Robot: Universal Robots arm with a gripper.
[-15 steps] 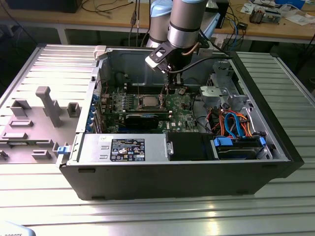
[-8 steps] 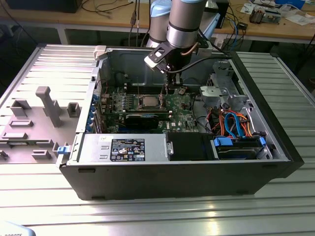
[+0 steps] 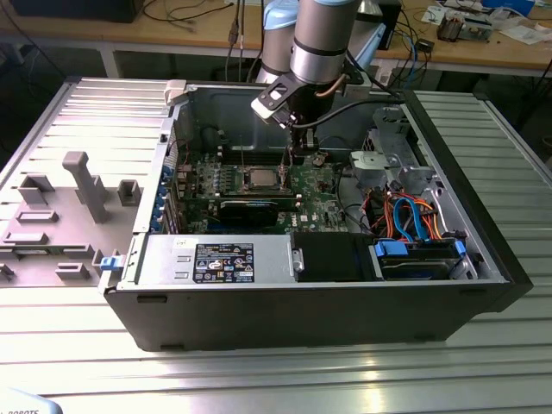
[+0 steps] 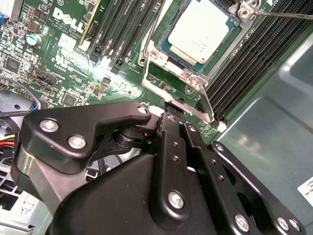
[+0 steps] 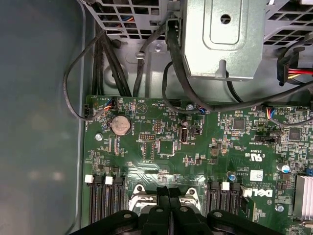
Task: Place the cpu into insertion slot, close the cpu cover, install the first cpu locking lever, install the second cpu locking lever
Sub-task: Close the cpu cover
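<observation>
Cpu cover point(image 4: 191, 78) beside closed pincer point(image 4: 176, 120)

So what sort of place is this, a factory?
Most likely a robotics lab or workshop rather than a factory line: a robot arm reaches into an opened desktop computer case on a ribbed metal table, and wooden workbenches behind are strewn with cables.

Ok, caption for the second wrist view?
Gripper poised at the slot rim, cpu seated inside.
</observation>
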